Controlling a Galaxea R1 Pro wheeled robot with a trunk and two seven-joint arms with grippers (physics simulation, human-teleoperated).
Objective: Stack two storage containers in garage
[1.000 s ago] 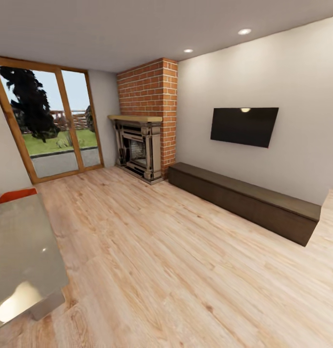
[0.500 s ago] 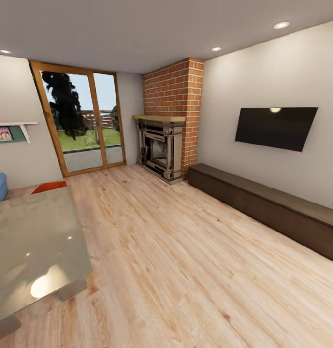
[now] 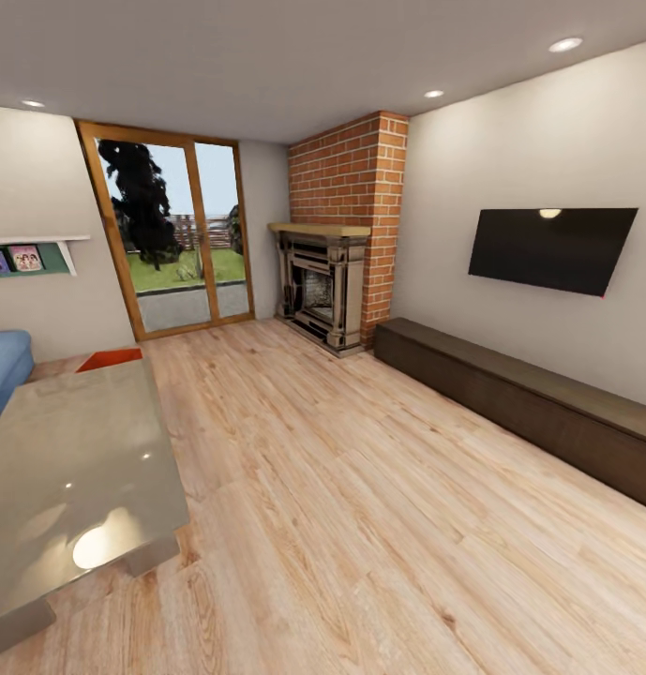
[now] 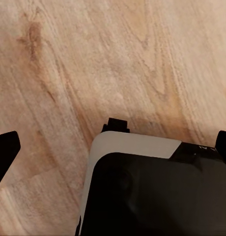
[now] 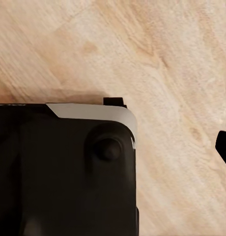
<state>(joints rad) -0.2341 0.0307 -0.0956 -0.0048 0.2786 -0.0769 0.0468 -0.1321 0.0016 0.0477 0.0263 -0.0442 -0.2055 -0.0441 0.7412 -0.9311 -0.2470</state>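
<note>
The living room is seen from the head view: plank floor (image 3: 379,506) across the middle, a brick fireplace (image 3: 334,281) at about 12 o'clock, a wall TV (image 3: 550,248) at 2 o'clock above a long dark bench (image 3: 529,403), glass doors (image 3: 177,239) at 11 o'clock, a grey table (image 3: 69,469) at 8 o'clock and a blue sofa (image 3: 4,370) at 9 o'clock. One red-orange patch (image 3: 110,359), taken to be part of a container, is glimpsed at 10 o'clock just beyond the table's far edge, apparently on the floor; the rest of it is hidden, and where the second container lies cannot be told. In the left wrist view, dark fingertips (image 4: 5,150) are seen at both picture edges over bare planks, so the left gripper (image 4: 113,147) is judged spread wide with nothing held. In the right wrist view one fingertip (image 5: 224,146) is seen at the edge; whether that gripper is spread or closed cannot be told. The container is judged stiff, light for its bulk, smooth-walled and likely slippery. Being wide and lidless, it would best be taken by opposite rims, or one wall pinched at its top edge.
</note>
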